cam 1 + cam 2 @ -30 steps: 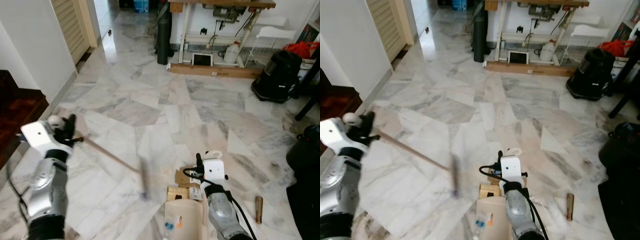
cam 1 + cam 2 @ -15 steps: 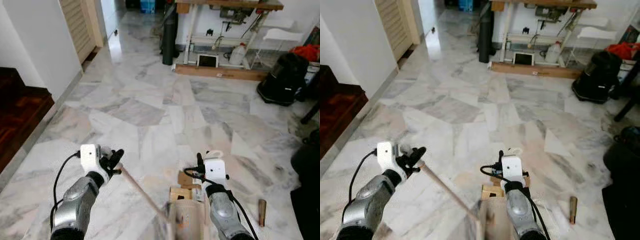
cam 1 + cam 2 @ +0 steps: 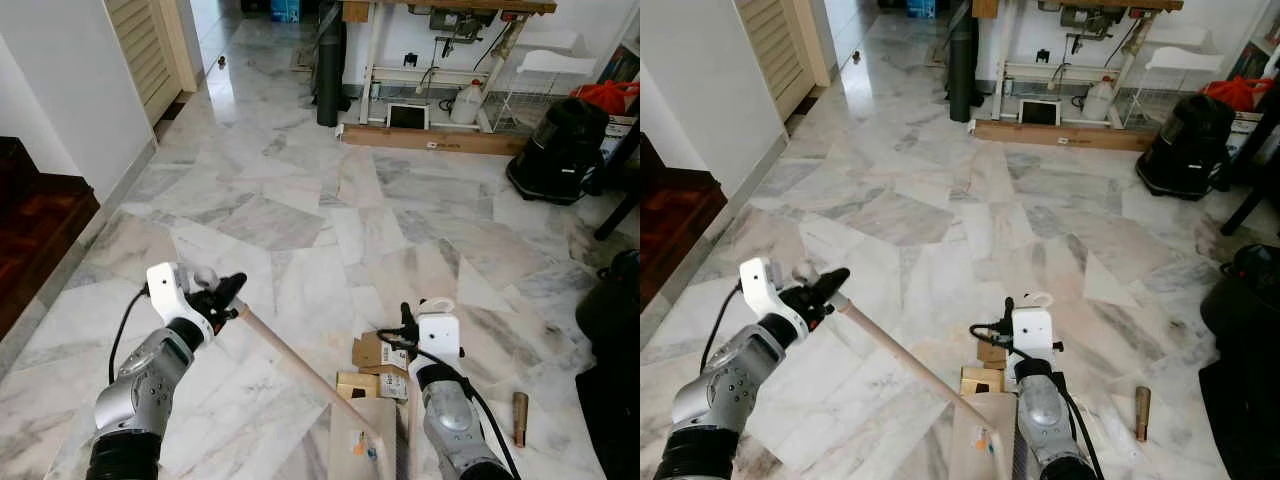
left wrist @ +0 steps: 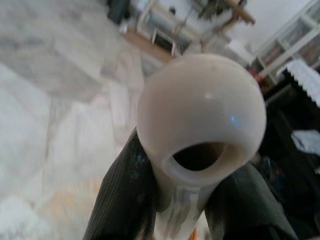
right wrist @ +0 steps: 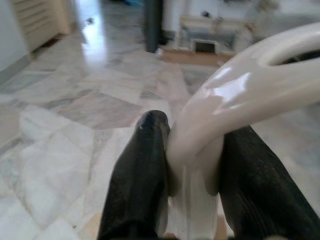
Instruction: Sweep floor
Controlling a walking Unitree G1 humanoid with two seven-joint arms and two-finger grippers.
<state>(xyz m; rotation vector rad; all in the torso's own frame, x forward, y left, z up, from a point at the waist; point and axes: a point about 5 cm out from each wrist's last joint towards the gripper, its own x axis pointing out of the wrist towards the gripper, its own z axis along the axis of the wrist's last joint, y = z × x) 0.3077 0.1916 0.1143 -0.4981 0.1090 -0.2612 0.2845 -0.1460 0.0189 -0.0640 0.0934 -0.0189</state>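
Note:
My left gripper [image 3: 226, 296] is shut on the top of a tan broom handle [image 3: 300, 365]. The stick slants down to the right, and its lower end meets a tan dustpan [image 3: 358, 442] at the bottom edge. In the left wrist view the handle's cream end cap [image 4: 200, 115] sits between the black fingers [image 4: 125, 200]. My right gripper [image 3: 418, 318] is shut on the dustpan's white loop handle [image 5: 225, 100], just right of the pan. Cardboard scraps [image 3: 372, 353] lie on the marble floor beyond the pan.
A small brown cylinder [image 3: 519, 418] lies on the floor at the right. Farther back are a black vacuum [image 3: 562, 150], a wooden board [image 3: 430, 142], a black post [image 3: 328, 75] and a white jug [image 3: 464, 103]. A dark wood step [image 3: 35, 215] is at the left.
My left arm swung in from the far left toward the middle, dragging the broom's lower end right to the dustpan. The right gripper kept its hold on the pan; the camera shifted slightly.

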